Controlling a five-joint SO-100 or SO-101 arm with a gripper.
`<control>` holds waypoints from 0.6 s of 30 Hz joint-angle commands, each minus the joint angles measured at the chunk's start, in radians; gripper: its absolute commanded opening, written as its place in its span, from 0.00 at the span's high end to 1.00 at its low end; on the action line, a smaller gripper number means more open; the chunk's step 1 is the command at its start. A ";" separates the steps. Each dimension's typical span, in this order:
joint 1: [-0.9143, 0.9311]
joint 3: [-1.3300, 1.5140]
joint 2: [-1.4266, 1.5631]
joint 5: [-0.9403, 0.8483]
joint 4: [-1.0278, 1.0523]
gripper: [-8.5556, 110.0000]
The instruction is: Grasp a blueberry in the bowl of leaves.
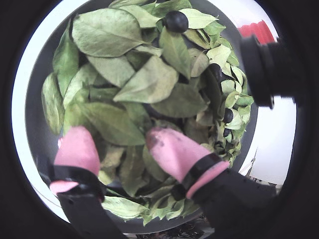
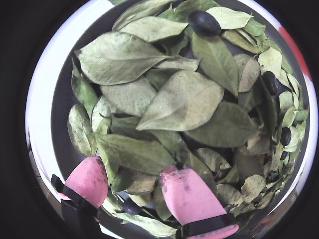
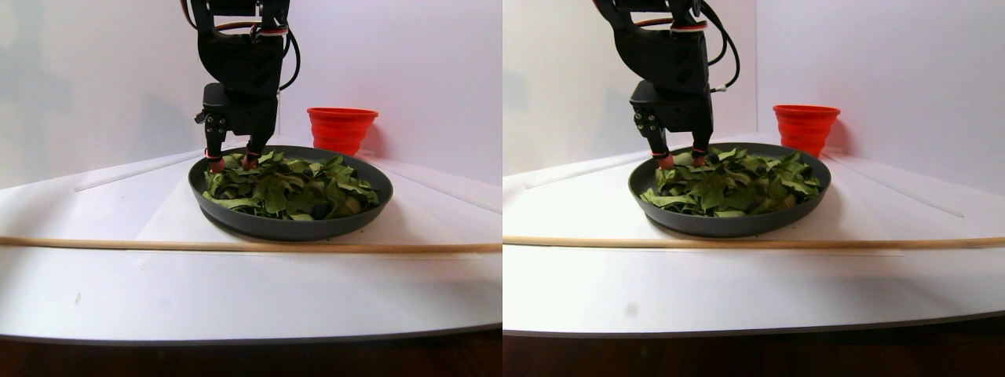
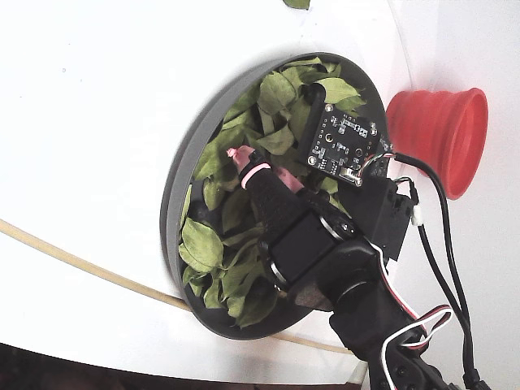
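Observation:
The dark-grey bowl (image 3: 290,226) is heaped with green leaves (image 2: 184,99). My gripper (image 2: 132,169) is open, and its pink fingertips (image 1: 77,147) rest down among the leaves by the bowl's rim (image 4: 175,203). A small dark blueberry (image 2: 130,206) lies low between the two fingers, half under leaves and not pinched. Other blueberries sit farther off: one at the far side (image 1: 176,21), also visible in a wrist view (image 2: 204,22), and three along the right edge (image 2: 269,82) (image 2: 285,135). In the stereo pair view the gripper (image 3: 229,163) stands at the bowl's back left.
A red ribbed cup (image 3: 341,128) stands just behind the bowl, and the fixed view shows the cup (image 4: 439,138) next to the arm's cables. A thin wooden stick (image 3: 251,246) lies across the white table in front of the bowl.

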 commanded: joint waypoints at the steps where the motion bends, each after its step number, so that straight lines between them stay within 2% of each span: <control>1: 0.002 -0.005 0.140 0.002 0.025 0.76; 18: 0.011 0.064 0.282 0.011 0.146 0.76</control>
